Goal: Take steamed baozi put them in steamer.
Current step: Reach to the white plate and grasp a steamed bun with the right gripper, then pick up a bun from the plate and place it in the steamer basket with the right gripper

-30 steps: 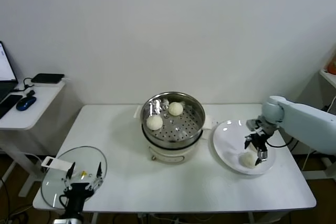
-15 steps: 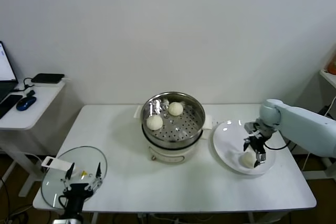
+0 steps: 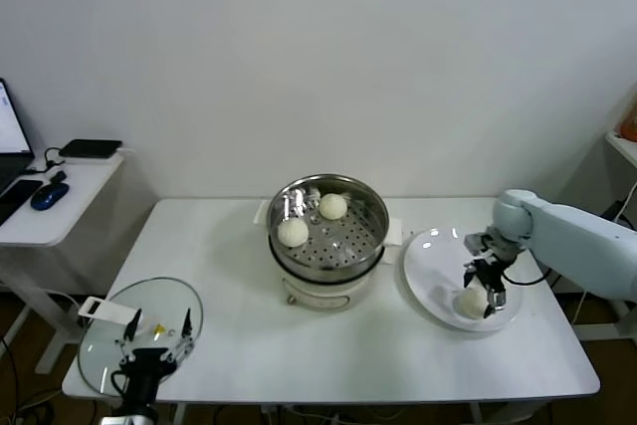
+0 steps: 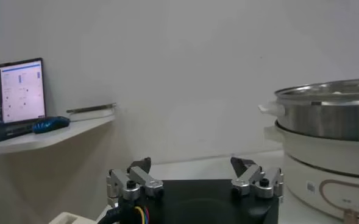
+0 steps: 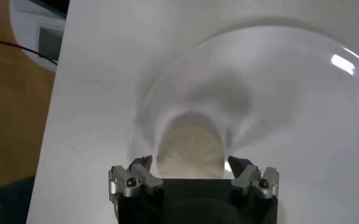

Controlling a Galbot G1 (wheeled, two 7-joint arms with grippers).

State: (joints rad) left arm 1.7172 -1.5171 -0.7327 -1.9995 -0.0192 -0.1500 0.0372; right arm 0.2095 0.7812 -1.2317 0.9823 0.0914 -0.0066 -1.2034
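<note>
The steel steamer (image 3: 328, 230) stands mid-table on its cream cooker base and holds two baozi, one at its left (image 3: 293, 233) and one at its back (image 3: 332, 206). A third baozi (image 3: 471, 303) lies on the white plate (image 3: 428, 276) to the right. My right gripper (image 3: 487, 289) is open right over that baozi; in the right wrist view the bun (image 5: 190, 149) sits between the spread fingertips (image 5: 190, 165). My left gripper (image 3: 157, 343) is open and idle at the front left above the glass lid. The steamer also shows in the left wrist view (image 4: 328, 119).
A round glass lid (image 3: 139, 333) lies at the table's front left corner. A side desk (image 3: 55, 201) with a mouse and a dark device stands to the left. A wall runs behind the table.
My right gripper has moved slightly lower and closer onto the baozi on the plate. The left arm has not moved.
</note>
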